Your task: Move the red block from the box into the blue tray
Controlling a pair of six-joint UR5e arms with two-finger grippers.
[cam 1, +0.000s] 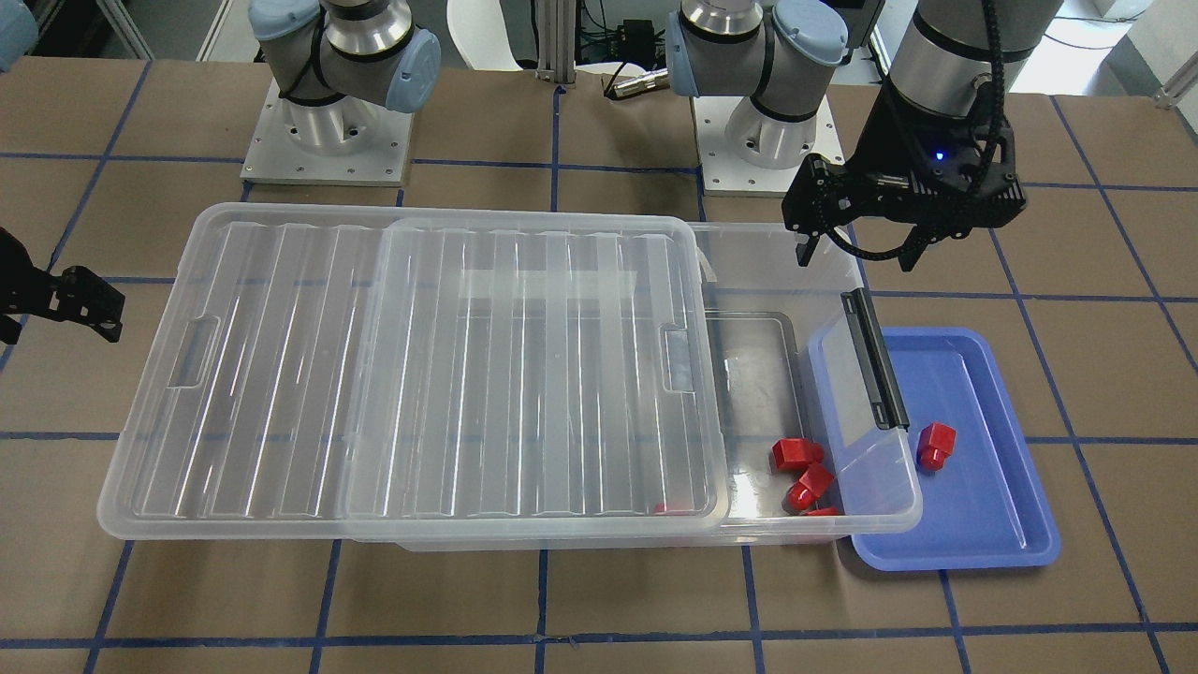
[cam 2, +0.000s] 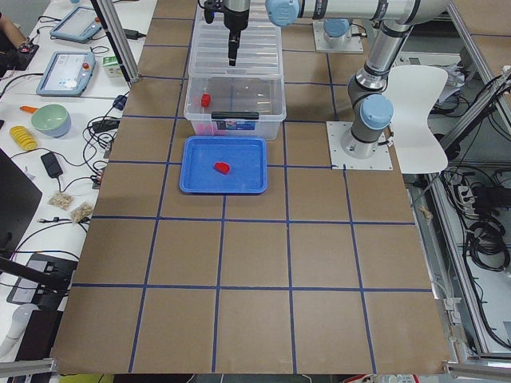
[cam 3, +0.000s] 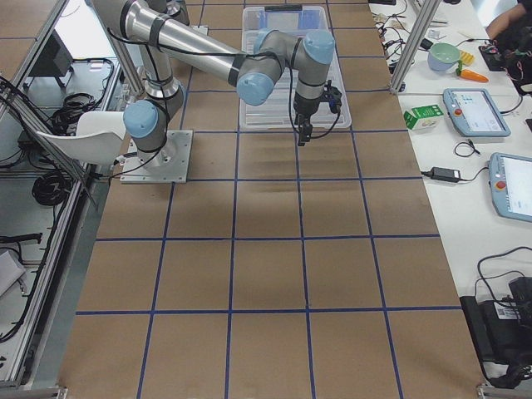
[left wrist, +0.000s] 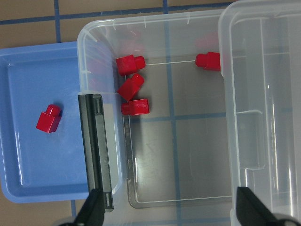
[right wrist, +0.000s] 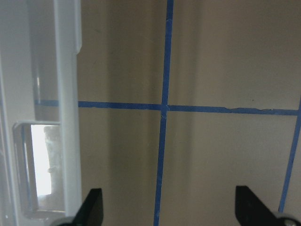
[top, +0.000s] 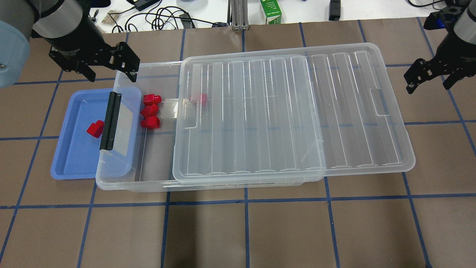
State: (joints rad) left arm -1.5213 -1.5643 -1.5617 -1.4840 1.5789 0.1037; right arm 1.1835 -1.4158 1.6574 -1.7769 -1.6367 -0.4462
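While the left claw [top: 111, 76] is held wide open and empty above the uncovered end of the box [top: 122, 185], one red block [top: 95, 128] is seen lying in the blue tray [top: 74, 158]. It lies below the claw and out past the finger nearer the tray, apart from the tray's rim. Three further blocks [top: 150, 110] are clustered on the box floor beneath the claw's span, close beside the black latch bar [top: 111, 121]. A fourth block [top: 200, 98] is partly covered by the edge of the lid [top: 290, 111]. The tray's near side is overlapped by the latch end of the box. The right claw [top: 427, 83] is also held open, with nothing gripped, above the bench [top: 260, 230] just beyond the lid's other end.
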